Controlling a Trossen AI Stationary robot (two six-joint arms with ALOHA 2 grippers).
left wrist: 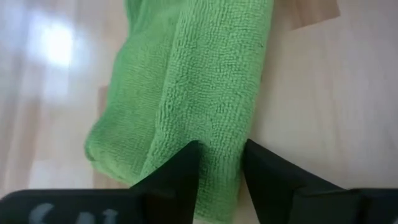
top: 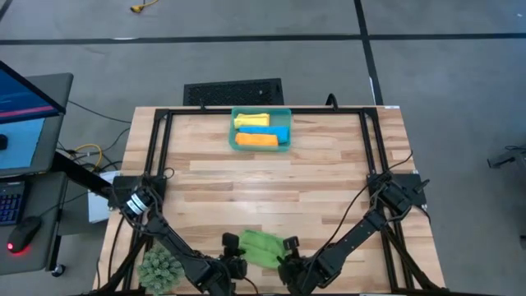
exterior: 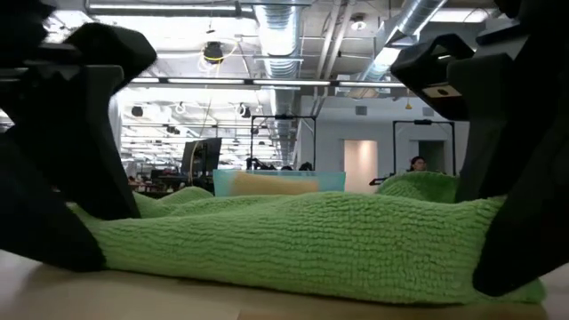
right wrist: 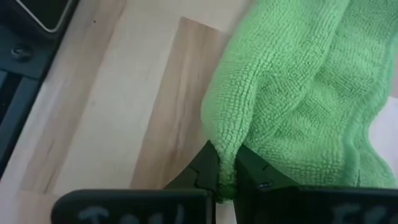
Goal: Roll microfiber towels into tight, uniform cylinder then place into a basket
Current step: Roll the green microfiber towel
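Observation:
The green microfiber towel (top: 261, 246) lies bunched and partly rolled on the table near its near edge; it fills the low view (exterior: 302, 244). My left gripper (left wrist: 221, 163) is closing on the towel's left end. My right gripper (right wrist: 227, 168) is shut on its right end. The teal basket (top: 233, 131) stands at the far middle of the table and holds the rolled yellow (top: 251, 120), blue (top: 279, 131) and orange (top: 256, 141) towels. My left gripper is closing on a rolled fold of the green towel (left wrist: 217, 146) between its two fingers, at the towel's left end. The towel lies on the table, slack. My right gripper pinches a narrow fold of the green towel (right wrist: 227, 149) between its two fingers, at the towel's right end. The rest of the towel lies bunched on the table beyond the fingers.
A green spiky ball-like object (top: 159, 269) sits at the table's near left corner. A dark grated rectangle (top: 233, 91) lies beyond the table's far edge. The bare wood (top: 271, 185) between the towel and the basket is free.

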